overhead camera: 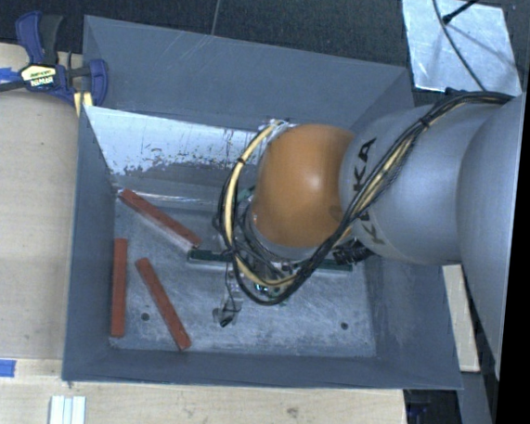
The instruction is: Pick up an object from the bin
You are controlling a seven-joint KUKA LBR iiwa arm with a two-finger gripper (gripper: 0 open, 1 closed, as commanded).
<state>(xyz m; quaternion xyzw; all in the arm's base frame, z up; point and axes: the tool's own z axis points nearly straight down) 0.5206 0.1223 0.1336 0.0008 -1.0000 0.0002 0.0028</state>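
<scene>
On the bin (259, 85) floor lie three slim reddish-brown sticks (161, 304); whether the tool (227, 313) grips is unclear.

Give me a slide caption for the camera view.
Gripper hangs low in the grey bin, near three reddish-brown sticks on its floor.

Scuffed, matt grey metal is seen on the bin (166, 76); matt reddish-brown sticks (161, 303) inside it, a glossy orange cover (300, 182) above.

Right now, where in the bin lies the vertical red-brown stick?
In the camera view, the vertical stick lies by the left wall of the bin, just left of the diagonal stick.
</scene>
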